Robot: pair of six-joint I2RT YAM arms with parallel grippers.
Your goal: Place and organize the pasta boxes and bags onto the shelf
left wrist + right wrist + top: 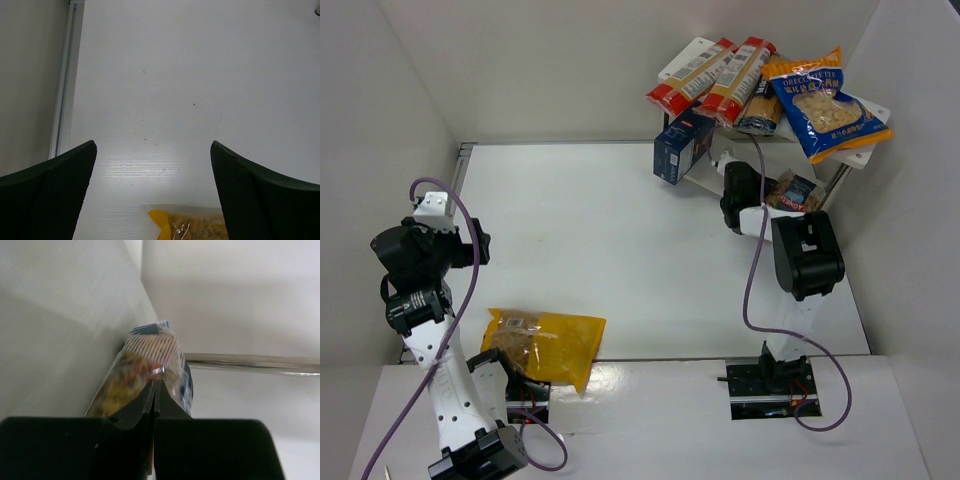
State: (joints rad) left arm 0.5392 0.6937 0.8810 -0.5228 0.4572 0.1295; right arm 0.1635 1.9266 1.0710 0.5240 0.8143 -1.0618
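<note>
Your left claw [152, 146] stands wide over the counter [200, 75], with the yellow bag [545, 340] at its 6 o'clock near the counter's front edge; there is plenty of room there. The navy box [682, 145] tilts at the left edge of the shelf [672, 68]. Your right claw [154, 386] pinches the small spiral bag [145, 365] at the lower tier: push deeper toward 1 o'clock and release gently.

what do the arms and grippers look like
Both the left arm and right arm have white links with bulky black joint housings, each trailed by a purple cable. The left gripper has broad, curved black fingers with mesh-textured pads; the right gripper is black and tapering.
</note>
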